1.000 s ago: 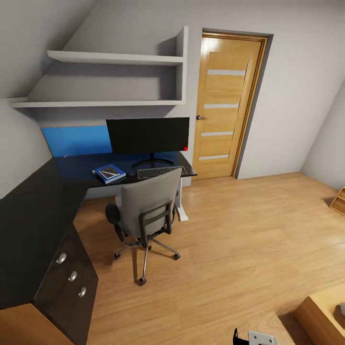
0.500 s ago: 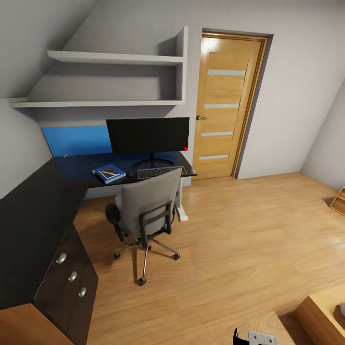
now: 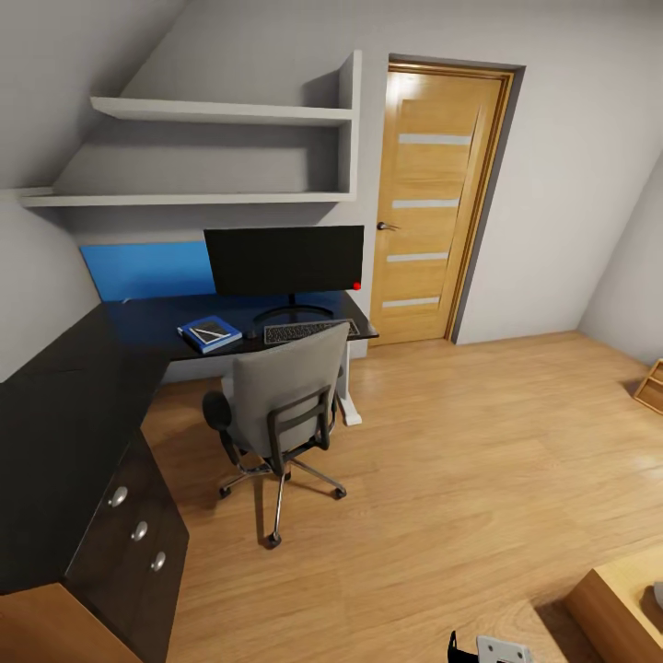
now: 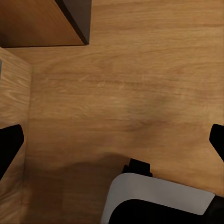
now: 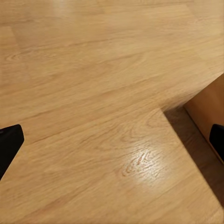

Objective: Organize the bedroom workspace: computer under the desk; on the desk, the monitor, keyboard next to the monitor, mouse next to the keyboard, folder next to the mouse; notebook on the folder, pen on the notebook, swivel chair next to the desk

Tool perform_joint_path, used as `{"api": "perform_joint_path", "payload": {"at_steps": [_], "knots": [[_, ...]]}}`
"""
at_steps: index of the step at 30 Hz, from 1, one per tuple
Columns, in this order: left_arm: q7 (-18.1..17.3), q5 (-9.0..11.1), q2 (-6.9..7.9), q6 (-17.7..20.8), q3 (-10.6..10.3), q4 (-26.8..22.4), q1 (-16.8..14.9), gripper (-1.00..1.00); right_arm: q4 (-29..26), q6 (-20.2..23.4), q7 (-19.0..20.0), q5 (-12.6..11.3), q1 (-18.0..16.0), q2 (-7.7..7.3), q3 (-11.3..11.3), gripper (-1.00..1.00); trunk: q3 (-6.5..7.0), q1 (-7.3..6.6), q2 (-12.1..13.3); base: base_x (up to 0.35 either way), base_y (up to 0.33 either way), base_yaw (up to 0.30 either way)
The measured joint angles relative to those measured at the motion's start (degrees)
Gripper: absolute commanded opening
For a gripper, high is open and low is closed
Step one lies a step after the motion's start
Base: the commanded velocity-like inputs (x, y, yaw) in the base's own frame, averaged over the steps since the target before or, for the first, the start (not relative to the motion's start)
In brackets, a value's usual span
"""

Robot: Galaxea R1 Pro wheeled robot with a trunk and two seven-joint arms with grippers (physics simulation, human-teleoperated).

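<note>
Before desk (image 3: 74, 387), swivel chair (image 3: 285, 396) hides little of keyboard (image 3: 295, 330), left hand (image 4: 112, 140) and right hand (image 5: 112, 135) fingers apart.

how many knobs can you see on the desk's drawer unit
3: round silver knobs down the drawer unit front, top, middle, bottom. None looks hidden.

Head view high, facing the desk (image 3: 64, 405); both wrist views close above the wood floor (image 5: 112, 93).

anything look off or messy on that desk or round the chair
Nothing stands out. The folder lies flat on the desk with the notebook on it, the keyboard sits before the monitor, and the swivel chair stands upright.
</note>
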Motion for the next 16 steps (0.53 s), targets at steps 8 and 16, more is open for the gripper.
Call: {"api": "perform_joint_path", "payload": {"at_steps": [8,16], "knots": [[0.0,0.0,-0.01,0.0,0.0,0.0,0.0,1.0,0.0,0.0,0.0,0.0,0.0,0.0,0.0,1.0,0.0,0.0,0.0,0.0,0.0,0.0],[0.0,0.0,-0.01,0.0,0.0,0.0,0.0,1.0,0.0,0.0,0.0,0.0,0.0,0.0,0.0,1.0,0.0,0.0,0.0,0.0,0.0,0.0]]}}
